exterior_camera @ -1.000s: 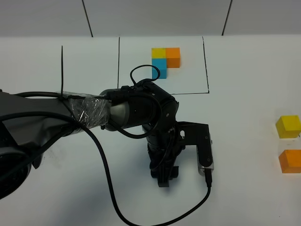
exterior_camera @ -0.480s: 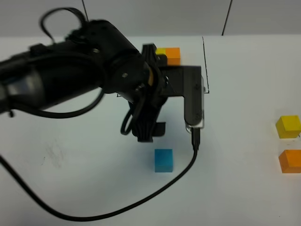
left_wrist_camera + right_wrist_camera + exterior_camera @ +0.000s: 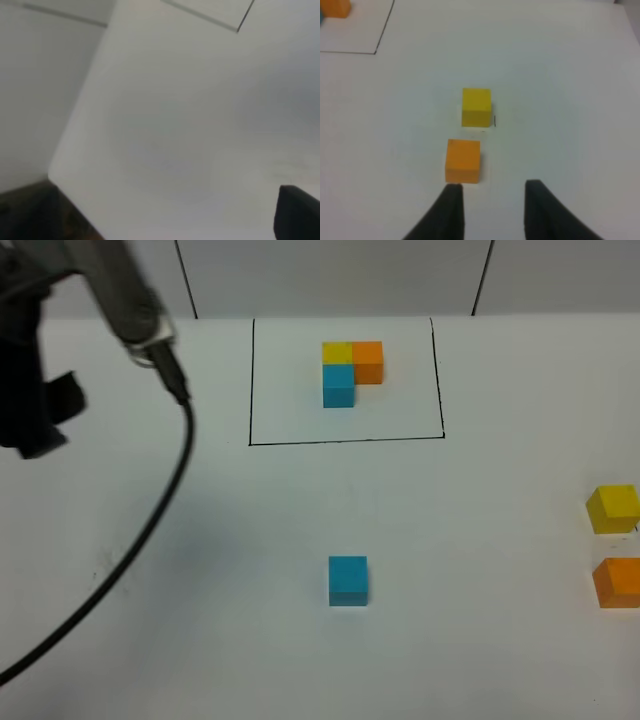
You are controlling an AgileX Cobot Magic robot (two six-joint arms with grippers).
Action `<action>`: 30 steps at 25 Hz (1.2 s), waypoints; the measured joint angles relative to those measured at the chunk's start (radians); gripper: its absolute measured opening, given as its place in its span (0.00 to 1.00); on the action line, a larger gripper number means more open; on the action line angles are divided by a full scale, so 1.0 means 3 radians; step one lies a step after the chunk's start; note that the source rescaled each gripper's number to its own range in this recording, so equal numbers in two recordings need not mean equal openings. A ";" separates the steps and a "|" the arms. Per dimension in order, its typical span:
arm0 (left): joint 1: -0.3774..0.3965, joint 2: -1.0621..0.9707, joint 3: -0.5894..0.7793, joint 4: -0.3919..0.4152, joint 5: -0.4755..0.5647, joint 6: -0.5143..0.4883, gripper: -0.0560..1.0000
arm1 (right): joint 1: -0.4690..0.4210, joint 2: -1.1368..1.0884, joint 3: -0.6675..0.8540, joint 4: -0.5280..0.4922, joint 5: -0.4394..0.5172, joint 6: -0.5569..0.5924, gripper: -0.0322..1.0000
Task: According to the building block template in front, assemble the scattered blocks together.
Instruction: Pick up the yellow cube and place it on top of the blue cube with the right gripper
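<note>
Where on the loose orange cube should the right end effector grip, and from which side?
Take the orange cube from above, on the left and right faces as the high camera sees them. It sits flat, and the yellow cube stands close behind it, apart, crowding that face. The open right end effector is offset and would probably need centring.

template (image 3: 351, 370) back centre | single block (image 3: 348, 580) before it | rear block (image 3: 613, 508), front block (image 3: 617, 582) far right

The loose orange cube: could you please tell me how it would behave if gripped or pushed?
The orange cube looks rigid and flat-sided, so the jaws should probably hold it squarely. Sitting flat on the table, it would likely slide rather than roll. A push could knock it into the yellow cube.
</note>
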 joint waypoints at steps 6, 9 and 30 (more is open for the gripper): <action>0.0188 -0.0967 0.0201 0.0045 0.0011 -0.0087 0.76 | 0.0000 0.0000 0.0000 0.0000 0.0000 0.0000 0.03; 0.0191 -0.1547 0.0394 0.0051 0.0011 -0.0238 0.75 | 0.0000 0.0000 0.0000 0.0000 0.0000 0.0000 0.03; 0.1515 -0.4105 0.2150 -0.1227 0.0014 -0.0656 0.71 | 0.0000 0.0000 0.0000 0.0000 0.0000 0.0000 0.03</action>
